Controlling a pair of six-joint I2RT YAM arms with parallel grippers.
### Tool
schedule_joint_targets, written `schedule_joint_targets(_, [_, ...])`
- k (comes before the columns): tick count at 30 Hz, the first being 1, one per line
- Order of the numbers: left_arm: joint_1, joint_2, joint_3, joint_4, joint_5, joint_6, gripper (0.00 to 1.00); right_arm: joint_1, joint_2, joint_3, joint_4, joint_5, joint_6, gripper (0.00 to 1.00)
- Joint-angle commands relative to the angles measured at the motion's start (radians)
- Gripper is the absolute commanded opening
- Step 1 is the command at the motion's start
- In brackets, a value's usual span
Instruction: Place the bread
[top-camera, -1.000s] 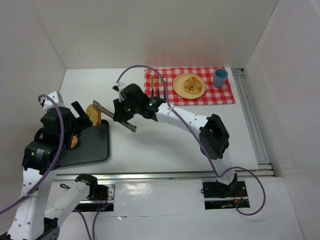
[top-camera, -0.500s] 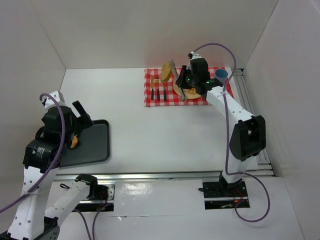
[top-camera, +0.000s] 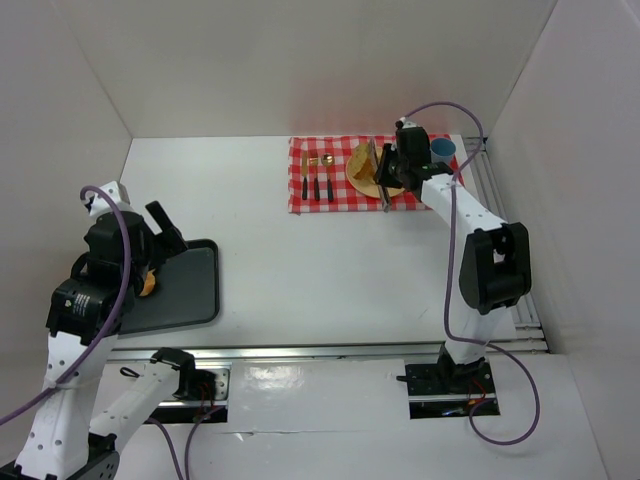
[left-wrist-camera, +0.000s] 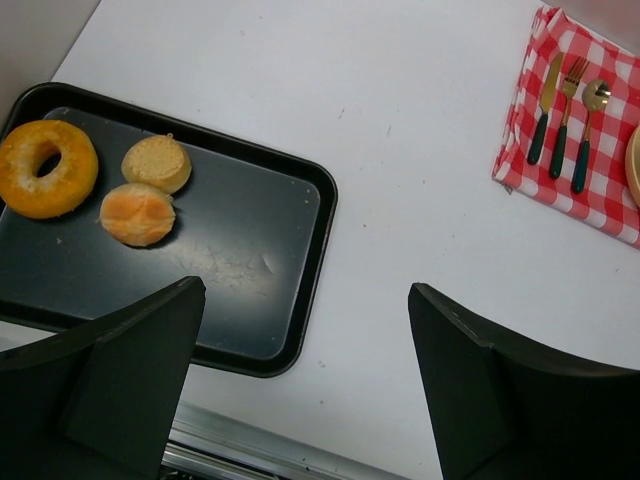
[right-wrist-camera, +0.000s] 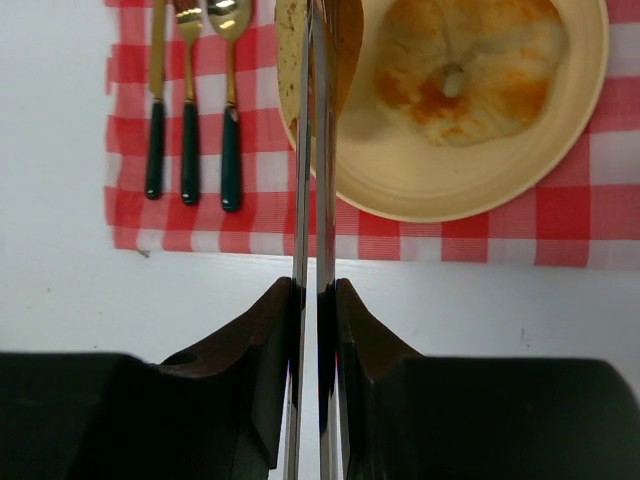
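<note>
Right pincer (right-wrist-camera: 310, 300): closed on the metal tongs (right-wrist-camera: 311, 180), one dark finger pressed against each side of the paired blades. The tongs run from bottom centre to the top edge of the right wrist view. Held bread piece (right-wrist-camera: 345, 45): golden-brown, seen edge-on and nipped between the tong tips at top centre of that view, over the rim of the yellow plate (right-wrist-camera: 420, 195); contact with the plate cannot be told. Flat bread piece (right-wrist-camera: 462, 62): lying on the plate, pale with toasted orange patches, upper right of the same view. The plate rests on a red-and-white checked cloth (right-wrist-camera: 255, 225). Beside the plate on the cloth lie a knife (right-wrist-camera: 155, 100), fork (right-wrist-camera: 188, 100) and spoon (right-wrist-camera: 230, 100), side by side, gold with dark green handles. Blue cup (top-camera: 442, 148): on the cloth's far corner, upper right of the top view. Left pincer (left-wrist-camera: 305, 295): jaws spread wide, gripping nothing, above the white worktop (left-wrist-camera: 400, 180). Black tray (left-wrist-camera: 250, 250): left half of the left wrist view. In its upper left corner sit a ring-shaped bread piece (left-wrist-camera: 45, 168) and two round bread pieces (left-wrist-camera: 157, 163), close together.
</note>
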Motion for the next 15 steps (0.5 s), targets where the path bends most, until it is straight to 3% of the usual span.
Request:
schedule_joint_targets(1, [-0.002,0.006,0.001,0.030,0.016,0.016,0.96,-0.032,-0.014,-0.021,0.071,0.006,-0.007,0.00])
schedule_joint_targets(4, [-0.002,0.015,0.001,0.030,0.027,0.016,0.96,-0.041,-0.005,-0.033,0.071,0.005,0.002,0.00])
schedule_joint_targets(7, [-0.002,0.015,0.001,0.039,0.036,0.016,0.96,-0.041,0.021,-0.033,0.071,0.005,-0.007,0.08])
schedule_joint_targets(8, [-0.002,0.015,0.001,0.039,0.036,0.016,0.96,-0.041,0.033,-0.033,0.071,0.005,-0.007,0.13])
schedule_joint_targets(9, [-0.002,0.015,0.001,0.039,0.036,0.016,0.96,-0.041,0.033,-0.023,0.071,0.005,-0.007,0.29])
schedule_joint_targets(11, [-0.002,0.015,-0.008,0.039,0.036,0.016,0.96,-0.041,0.023,-0.022,0.071,0.005,-0.007,0.43])
schedule_joint_targets(15, [-0.002,0.015,-0.019,0.039,0.036,0.016,0.96,-0.032,-0.031,-0.013,0.071,0.025,-0.016,0.57])
